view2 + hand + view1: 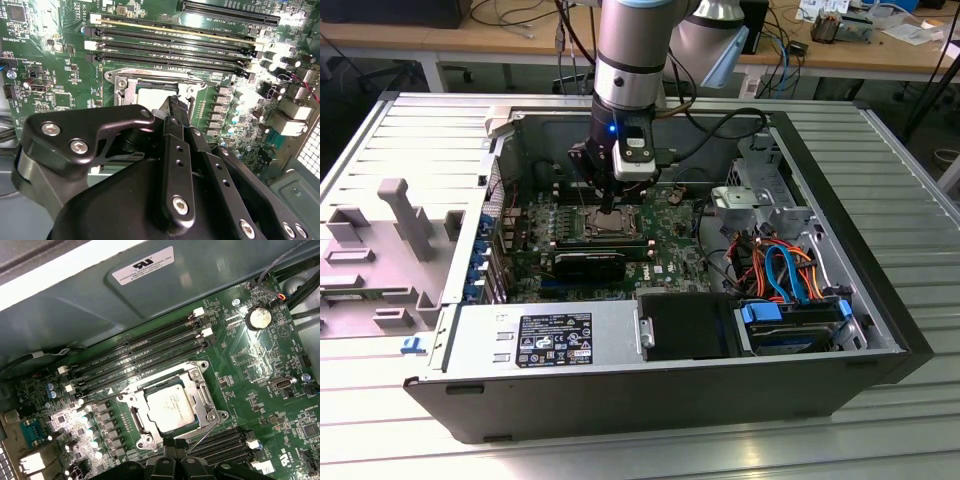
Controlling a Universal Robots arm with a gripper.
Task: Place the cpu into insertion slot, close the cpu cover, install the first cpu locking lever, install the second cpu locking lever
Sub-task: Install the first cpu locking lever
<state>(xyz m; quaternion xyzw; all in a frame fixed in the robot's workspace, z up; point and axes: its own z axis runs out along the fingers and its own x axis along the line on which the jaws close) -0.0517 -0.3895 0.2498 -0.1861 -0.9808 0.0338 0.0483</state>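
Note:
The cpu, a silvery square chip, lies in the insertion slot on the green board. The silver cpu cover lies flat around it as a frame. One thin wire lever runs out from the socket's corner past the capacitors. A second wire lever slants off the socket's edge close to my gripper. In the second wrist view the black fingers meet at the gripper, just over the socket, with nothing between them. The exterior view has the gripper right above the socket.
Black memory slots run beside the socket, and another set lies on its other side. A coin cell sits on the board. The case walls, drive cage with cables and power supply surround the board.

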